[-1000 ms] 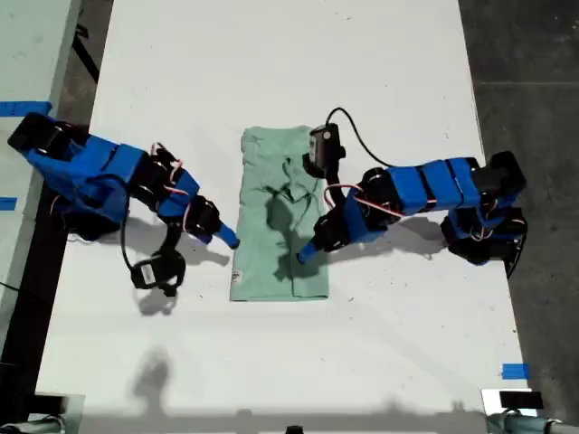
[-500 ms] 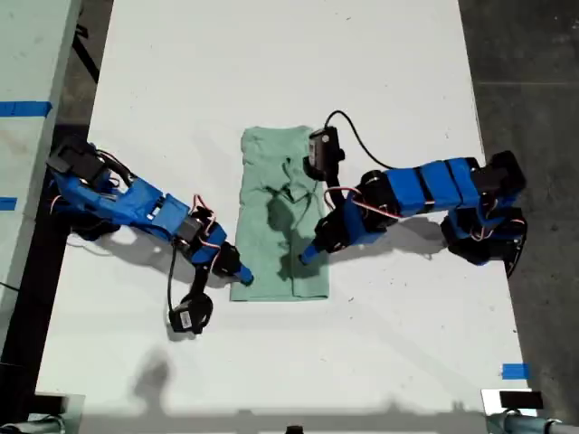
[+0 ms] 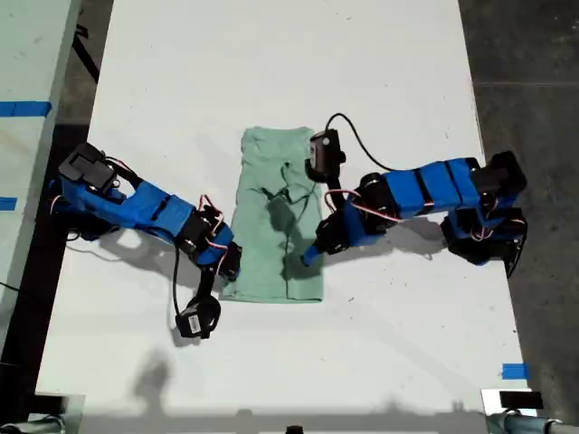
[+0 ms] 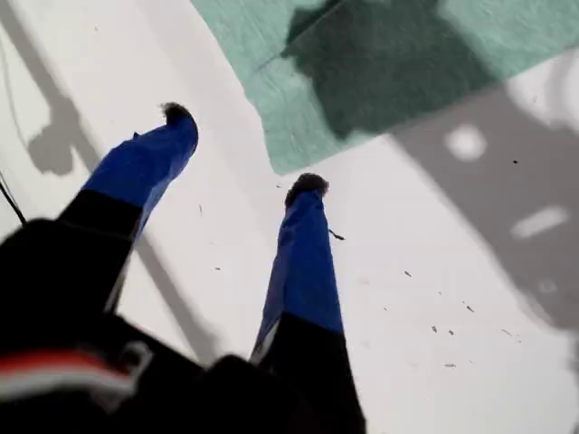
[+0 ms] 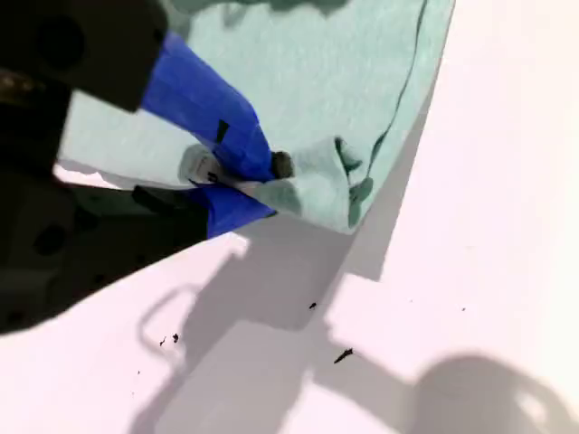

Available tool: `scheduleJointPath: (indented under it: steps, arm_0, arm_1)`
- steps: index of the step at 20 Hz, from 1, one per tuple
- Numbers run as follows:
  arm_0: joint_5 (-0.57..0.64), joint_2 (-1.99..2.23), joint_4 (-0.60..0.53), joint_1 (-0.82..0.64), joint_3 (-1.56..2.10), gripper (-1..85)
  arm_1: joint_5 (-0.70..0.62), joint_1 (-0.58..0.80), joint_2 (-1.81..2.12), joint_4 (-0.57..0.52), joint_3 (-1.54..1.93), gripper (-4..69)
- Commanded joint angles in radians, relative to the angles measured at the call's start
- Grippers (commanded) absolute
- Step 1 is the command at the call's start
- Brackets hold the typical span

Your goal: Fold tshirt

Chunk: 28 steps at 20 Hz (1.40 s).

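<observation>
The pale mint-green tshirt (image 3: 262,163) lies as a narrow folded strip in the middle of the white table (image 3: 271,54). My first gripper (image 3: 231,268) is on the arm at the exterior view's left, beside the strip's near left corner. It is shut on a bunched bit of the tshirt near that corner (image 4: 507,36). My second gripper (image 3: 308,258), on the arm at the exterior view's right, is over the strip's right side. It is part open above the tshirt, holding no cloth.
A second pale surface with blue tape (image 3: 23,108) runs along the exterior view's left edge. Another blue tape mark (image 3: 516,371) sits at the table's near right. Dark floor (image 3: 525,54) lies past the table's right side. Wrist cameras and cables hang from both arms.
My first arm has swung toward the near edge and in to the tshirt's near left corner. The strip's near end shifted slightly to the exterior view's left. My second arm barely moved.
</observation>
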Motion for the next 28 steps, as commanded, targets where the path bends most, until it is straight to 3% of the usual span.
scheduleJointPath:
  steps: [1, 6, 7, 8, 9, 13, 19, 28]
  arm_0:
    - [0.029, 0.021, -0.014, -0.023, -0.083, 0.1]
    - [0.124, -0.233, -0.069, -0.077, -0.314, 1.9]
    - [0.158, -0.268, -0.092, -0.078, -0.337, 15.2]
    - [0.17, -0.284, -0.11, -0.08, -0.339, 23.1]
    - [0.175, -0.291, -0.114, -0.083, -0.339, 25.3]
    - [0.201, -0.29, -0.038, -0.086, -0.339, 23.7]
    - [0.072, 0.031, 0.327, 0.005, -0.328, 23.6]
    - [0.008, 0.175, 0.311, 0.052, -0.321, 25.0]
  arm_1:
    - [0.009, -0.015, 0.061, -0.017, -0.005, 24.0]
    - [0.015, -0.02, 0.061, -0.02, 0.009, 24.0]
    - [0.017, -0.02, 0.061, -0.02, 0.012, 23.9]
    - [0.017, -0.02, 0.061, -0.021, 0.015, 23.9]
    - [0.017, -0.02, 0.061, -0.026, 0.02, 23.9]
    - [0.015, -0.02, 0.064, -0.032, 0.021, 23.9]
    - [0.032, -0.034, 0.087, -0.003, 0.012, 23.8]
    - [0.061, -0.077, 0.071, -0.002, -0.064, 24.4]
